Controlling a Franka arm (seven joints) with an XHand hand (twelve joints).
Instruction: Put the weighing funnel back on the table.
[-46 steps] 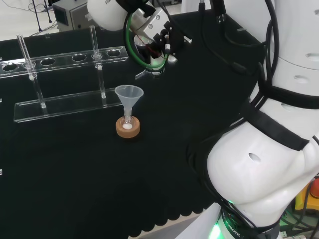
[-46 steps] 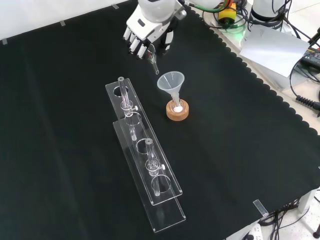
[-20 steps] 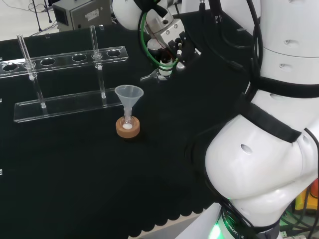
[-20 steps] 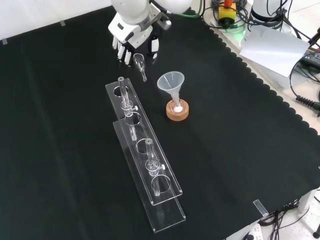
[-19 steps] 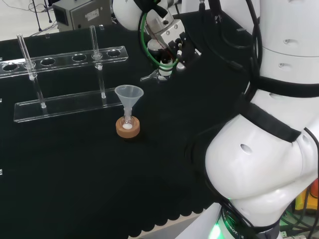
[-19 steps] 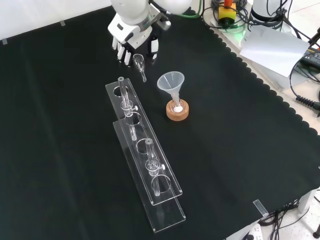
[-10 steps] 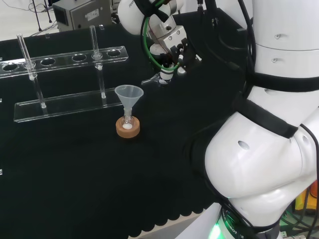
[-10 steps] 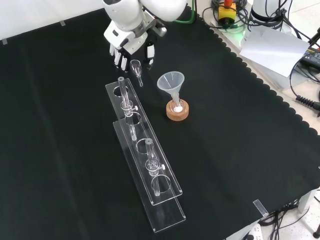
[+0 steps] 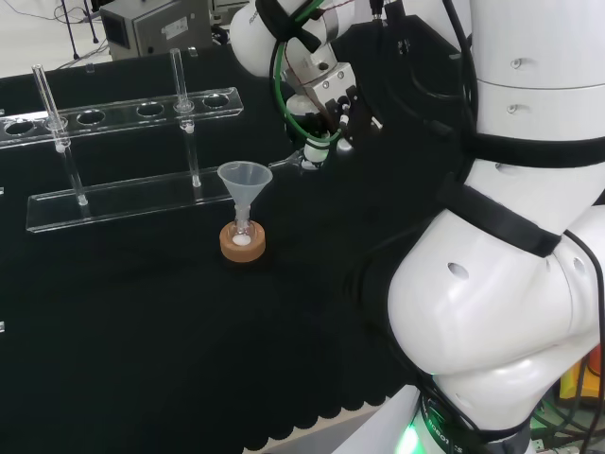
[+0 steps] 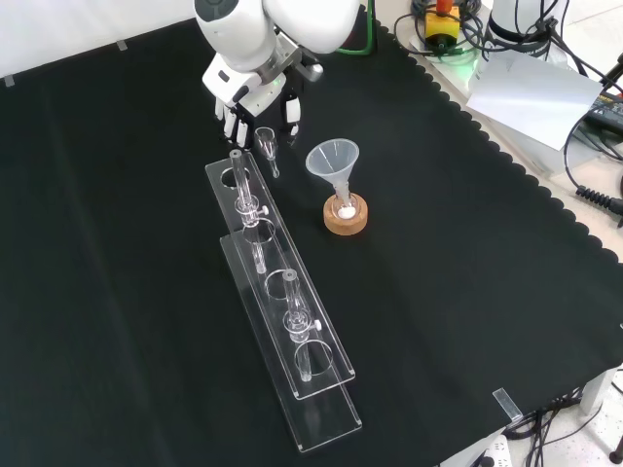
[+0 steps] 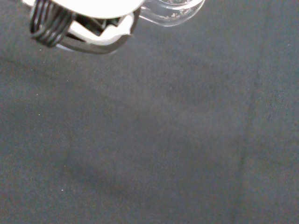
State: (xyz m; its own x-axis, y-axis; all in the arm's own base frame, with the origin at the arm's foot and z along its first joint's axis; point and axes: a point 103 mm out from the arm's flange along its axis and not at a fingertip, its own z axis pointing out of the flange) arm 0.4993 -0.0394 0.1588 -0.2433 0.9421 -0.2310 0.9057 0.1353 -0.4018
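The hand (image 10: 255, 105) hangs low over the black cloth near the far end of the tube rack, fingers curled on the weighing funnel (image 10: 266, 148). This small clear scoop points its short stem toward the rack. In the head view the hand (image 9: 326, 113) sits just right of the big funnel (image 9: 245, 180), with the weighing funnel (image 9: 291, 161) sticking out to its left. The weighing funnel's clear bowl (image 11: 175, 10) shows in the wrist view beside a white part of the hand (image 11: 91, 14). Whether the piece touches the cloth I cannot tell.
The big funnel (image 10: 334, 163) stands in a small flask on a cork ring (image 10: 346, 216). A clear acrylic rack (image 10: 277, 302) with upright glass tubes lies beside it. The arm's white links (image 9: 510, 284) fill the right of the head view.
The hand has carried the weighing funnel lower and closer to the rack and the big funnel. The big funnel and rack have not moved.
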